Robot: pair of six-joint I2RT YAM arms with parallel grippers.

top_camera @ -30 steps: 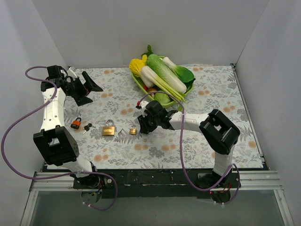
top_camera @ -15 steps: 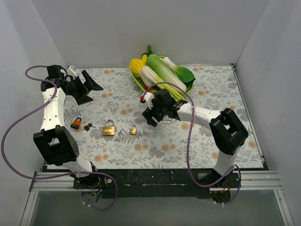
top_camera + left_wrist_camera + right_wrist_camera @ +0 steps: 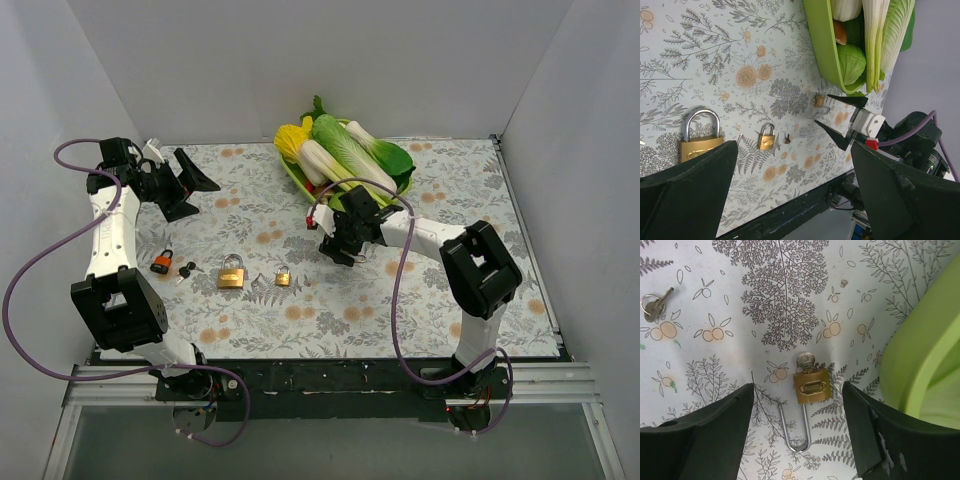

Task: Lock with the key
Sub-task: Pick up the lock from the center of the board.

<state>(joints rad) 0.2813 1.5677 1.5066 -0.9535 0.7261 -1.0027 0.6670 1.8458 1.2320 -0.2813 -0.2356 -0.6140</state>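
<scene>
A small brass padlock (image 3: 811,385) with a long shackle standing open and a key (image 3: 805,360) in its base lies on the floral table. My right gripper (image 3: 798,407) hovers over it, open and empty, with the lock between its fingers. In the top view this gripper (image 3: 345,240) is beside the green basket. The left wrist view shows this lock (image 3: 818,101) too. My left gripper (image 3: 198,188) is open and empty at the far left, raised.
A large brass padlock (image 3: 231,272), a small brass padlock (image 3: 283,276), an orange padlock (image 3: 161,263) and black keys (image 3: 186,268) lie at the front left. A loose key (image 3: 652,302) lies nearby. The green basket (image 3: 296,175) holds vegetables at the back.
My right gripper has moved from beside the small brass padlock to the right and back, towards the basket, over the long-shackle padlock. The left arm has not moved.
</scene>
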